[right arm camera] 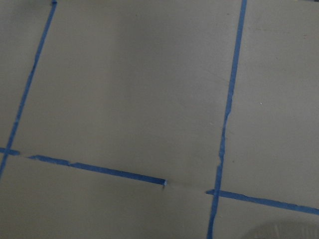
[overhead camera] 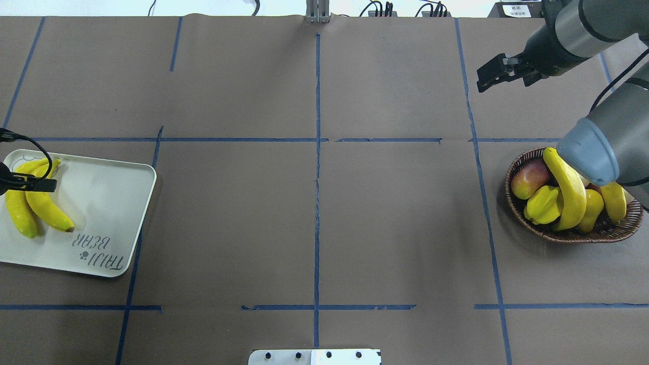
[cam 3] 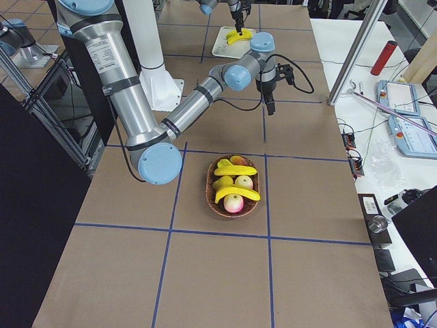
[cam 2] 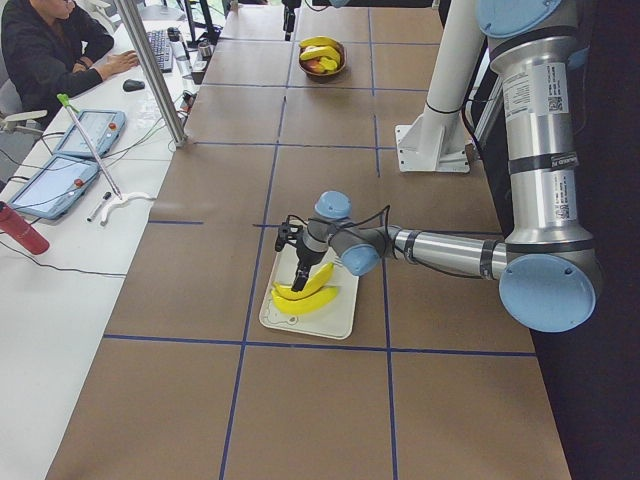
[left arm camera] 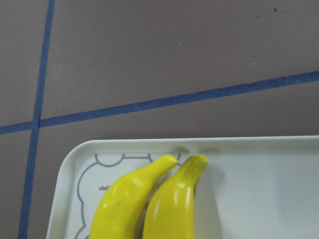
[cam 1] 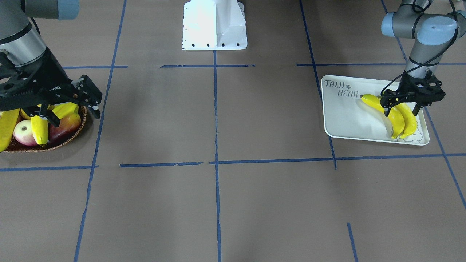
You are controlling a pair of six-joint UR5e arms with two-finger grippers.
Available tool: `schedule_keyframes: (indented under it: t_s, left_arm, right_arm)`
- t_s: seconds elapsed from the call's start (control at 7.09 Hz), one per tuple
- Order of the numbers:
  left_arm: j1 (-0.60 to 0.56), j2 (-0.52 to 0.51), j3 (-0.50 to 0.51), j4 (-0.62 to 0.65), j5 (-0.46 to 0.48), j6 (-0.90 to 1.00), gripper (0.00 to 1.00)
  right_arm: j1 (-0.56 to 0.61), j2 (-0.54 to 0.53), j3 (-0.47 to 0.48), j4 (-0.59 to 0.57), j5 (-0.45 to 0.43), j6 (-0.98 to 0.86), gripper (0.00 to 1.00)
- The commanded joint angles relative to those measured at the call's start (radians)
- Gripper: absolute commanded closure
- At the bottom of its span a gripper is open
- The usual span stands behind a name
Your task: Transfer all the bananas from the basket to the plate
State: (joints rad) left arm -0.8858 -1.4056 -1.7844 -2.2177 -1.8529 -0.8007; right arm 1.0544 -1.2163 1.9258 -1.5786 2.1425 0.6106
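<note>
Left gripper [cam 1: 400, 109] spread astride two bananas [cam 1: 397, 117] on the plate [cam 1: 346, 122]; right gripper [cam 1: 77, 119] spread and empty near the basket [cam 1: 72, 137]

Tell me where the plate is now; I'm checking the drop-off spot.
In the overhead view the plate lies at the left edge of the table, two bananas on it, far from the basket on the right.

Brown table [overhead camera: 395, 218] – blue-taped – carries the plate [overhead camera: 101, 203], the basket [overhead camera: 514, 205], seemingly a white mount [cam 1: 214, 25].
</note>
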Motion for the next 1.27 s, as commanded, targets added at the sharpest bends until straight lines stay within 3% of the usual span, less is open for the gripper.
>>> schedule_keyframes:
  t_s: [0.0, 0.56, 0.85, 0.99, 1.13]
  left_arm:
    - [-0.032, -0.051, -0.143, 0.245, -0.077, -0.003, 0.0]
    - [-0.03, -0.079, -0.178, 0.289, -0.097, -0.015, 0.0]
    - [-0.032, -0.081, -0.178, 0.289, -0.097, -0.017, 0.0]
    - [-0.032, -0.081, -0.178, 0.289, -0.097, -0.015, 0.0]
    - [-0.032, -0.081, -0.178, 0.289, -0.098, -0.015, 0.0]
  right_arm:
    - [0.029, -0.144, -0.013, 0.003, 0.023, -0.15, 0.0]
    - [0.001, -0.209, -0.171, 0.006, 0.047, -0.15, 0.0]
    - [-0.051, -0.207, -0.179, 0.005, 0.043, -0.144, 0.0]
    - [-0.059, -0.207, -0.179, 0.005, 0.045, -0.144, 0.02]
    - [-0.059, -0.209, -0.179, -0.003, 0.047, -0.147, 0.12]
